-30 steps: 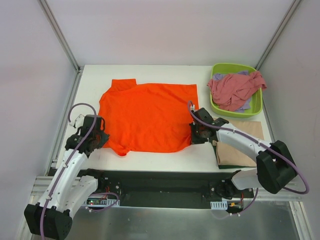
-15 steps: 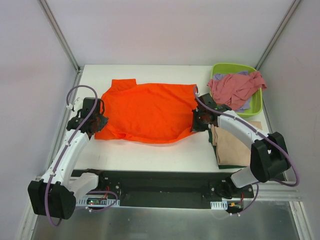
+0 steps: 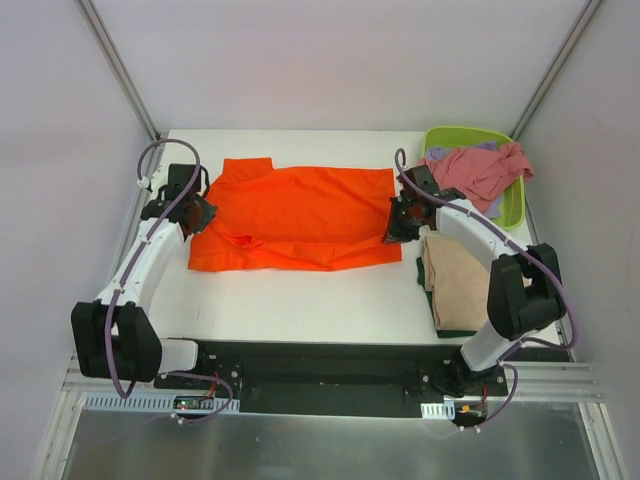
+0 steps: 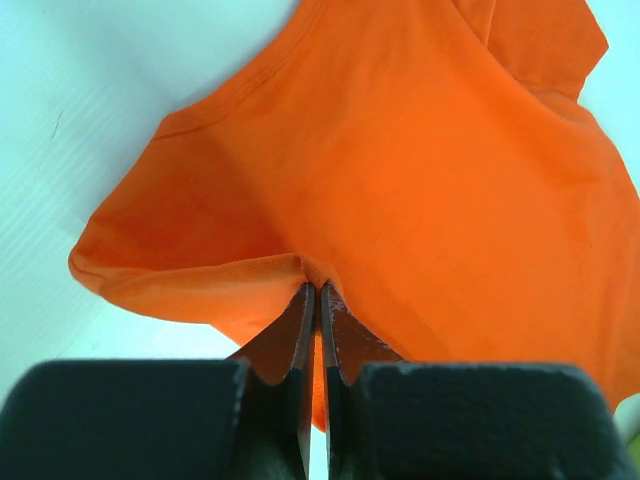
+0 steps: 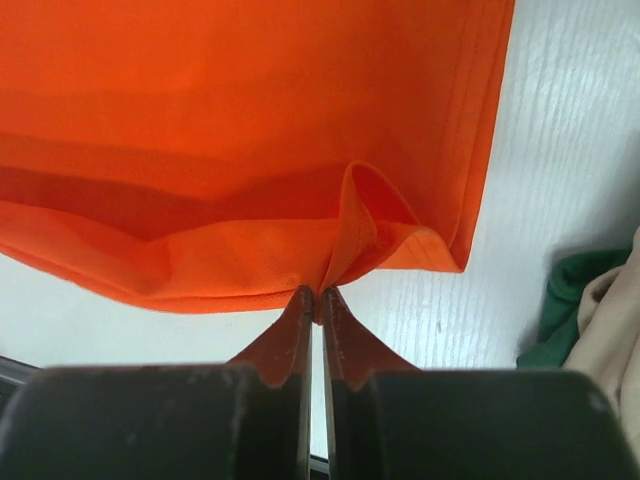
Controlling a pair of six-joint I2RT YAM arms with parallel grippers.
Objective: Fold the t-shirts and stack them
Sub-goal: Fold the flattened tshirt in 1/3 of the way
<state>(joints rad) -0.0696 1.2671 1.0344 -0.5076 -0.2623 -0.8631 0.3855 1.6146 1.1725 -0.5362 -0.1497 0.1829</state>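
orange tee (image 3: 295,215) mid worktop (image 3: 300,300), near hem doubled up | my L claw (image 4: 318,292) + R claw (image 5: 317,295) both pinched tight on its folded edge | cloth light, limp, sags btwn grips: hold near edge corners, keep taut

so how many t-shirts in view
5: bright orange shirt mid-table; tan shirt stacked on dark green shirt, right; dusty pink shirt and lavender shirt in lime-green plastic tub. More may hide there.
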